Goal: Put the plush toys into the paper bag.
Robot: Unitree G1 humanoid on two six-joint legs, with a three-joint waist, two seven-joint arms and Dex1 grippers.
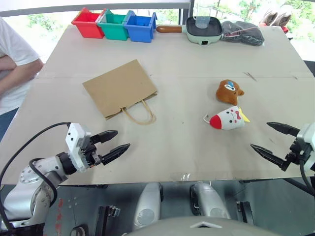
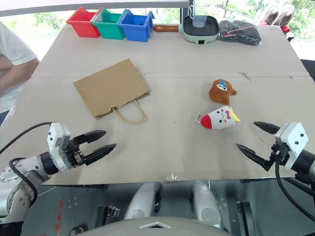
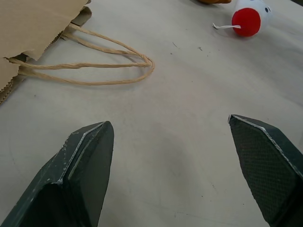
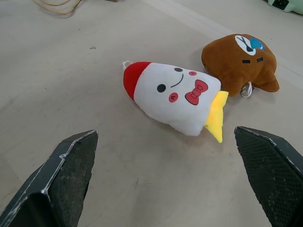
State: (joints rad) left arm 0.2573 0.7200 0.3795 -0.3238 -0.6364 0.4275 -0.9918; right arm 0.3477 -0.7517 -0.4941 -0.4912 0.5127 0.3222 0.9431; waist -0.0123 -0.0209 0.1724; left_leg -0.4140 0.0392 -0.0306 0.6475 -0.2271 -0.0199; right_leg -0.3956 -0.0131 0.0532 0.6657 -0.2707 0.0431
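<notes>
The brown paper bag (image 1: 119, 88) lies flat left of the table's middle, its cord handles (image 1: 140, 113) toward me. Two plush toys lie side by side at the right: a brown one (image 1: 229, 92) with a white-and-blue face patch, and nearer me a white one (image 1: 227, 118) with a red end and yellow bits. My left gripper (image 1: 114, 144) hovers open over the near left edge, pointing at the bag's handles (image 3: 90, 66). Over the near right edge my right gripper (image 1: 273, 140) is open, aimed at the white toy (image 4: 177, 97) and the brown toy (image 4: 239, 61).
Red (image 1: 87, 23), green (image 1: 113, 25) and blue (image 1: 140, 26) bins stand along the far edge, with a pan (image 1: 203, 29) and a dark bundle (image 1: 242, 32) to their right. A person's arm (image 1: 17, 73) rests at the table's left side.
</notes>
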